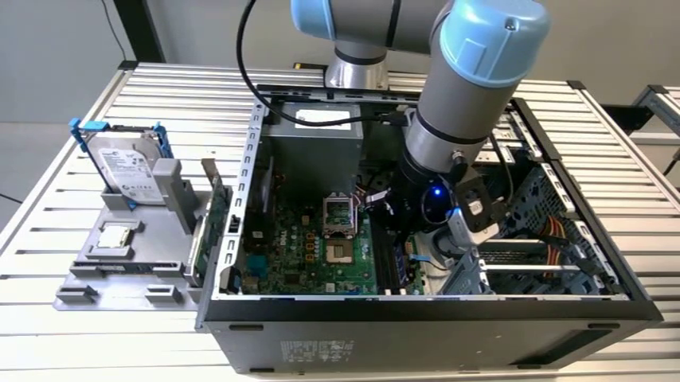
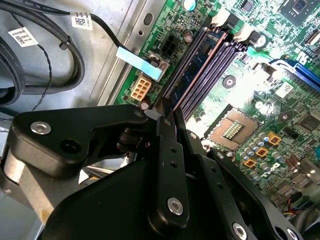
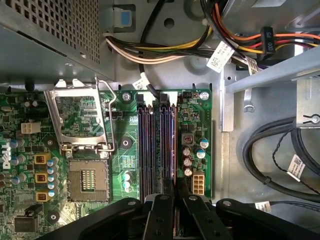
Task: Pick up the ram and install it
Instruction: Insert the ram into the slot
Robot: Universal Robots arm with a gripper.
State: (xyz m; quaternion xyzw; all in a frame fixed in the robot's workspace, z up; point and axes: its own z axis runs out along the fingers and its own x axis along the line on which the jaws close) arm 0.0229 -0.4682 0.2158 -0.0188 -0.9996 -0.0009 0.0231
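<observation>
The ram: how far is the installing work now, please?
Done: the ram is picked up and brought into the computer case. In hand: the pincer grips it edge-down along the memory slots. Left: whether it is fully seated cannot be seen; the pincer has not let go.

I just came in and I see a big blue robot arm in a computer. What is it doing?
The robot arm is reaching down into the open computer case. Its gripper is right at the ram, a thin blue-green stick standing along the long memory slots on the green board. Whether the stick is pushed fully in cannot be told. A hard drive sits outside the case, at the exterior view's left.
</observation>
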